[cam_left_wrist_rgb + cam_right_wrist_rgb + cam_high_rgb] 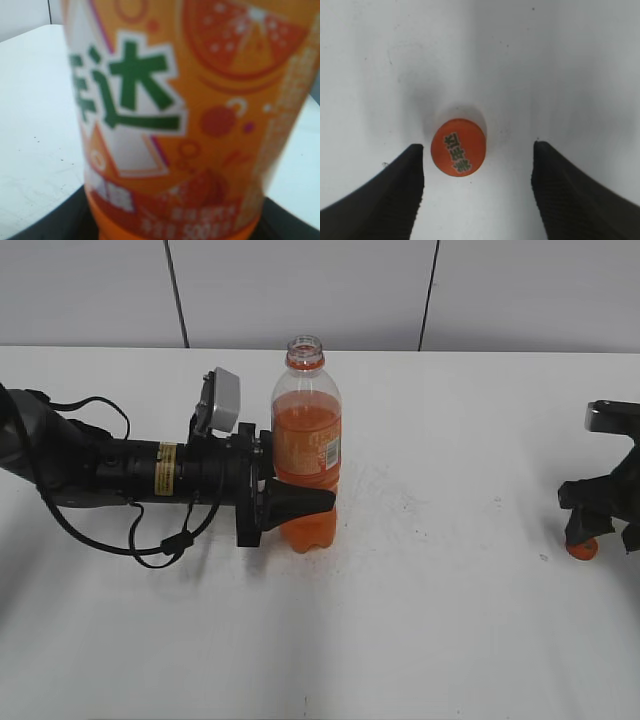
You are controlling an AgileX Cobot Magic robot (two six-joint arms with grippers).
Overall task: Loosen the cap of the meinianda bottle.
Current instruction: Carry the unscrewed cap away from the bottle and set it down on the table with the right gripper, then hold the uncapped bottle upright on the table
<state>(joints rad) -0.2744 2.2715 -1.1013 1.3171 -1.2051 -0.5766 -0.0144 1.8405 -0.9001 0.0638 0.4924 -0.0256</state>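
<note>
1. The cap (458, 154) is off the bottle. It lies flat on the table (450, 620), top side up with the printed mark showing, at the far right of the exterior view, just under the right gripper (477, 180).
2. The right gripper's fingers are spread wide, one on each side of the cap and clear of it, the left one closer. Nothing is pinched. My read: the cap has been set down and let go, or it sits lined up for a pick; I can't say which.
3. The meinianda bottle (307, 440) stands upright near the table's centre with an open neck and the orange drink up to the shoulder.
4. The left gripper (290, 505) comes in from the left, level with the table, and clamps the bottle low on the label and ribbed waist. One dark finger (300, 502) crosses the front. The left wrist view is filled with the label, with dark finger parts at both bottom corners. Judged purpose: stop the body from turning or tipping.
5. Judgement: the loosening is complete, and more, since the cap is fully removed.
6. Surroundings: white tabletop with scuff specks, and a grey panelled wall (300, 290) behind. Bottle and cap are well apart. Nothing lies between them, nothing obstructs either gripper.
7. Risk: an open, full bottle spills if the left grip jerks or releases crooked.
</note>
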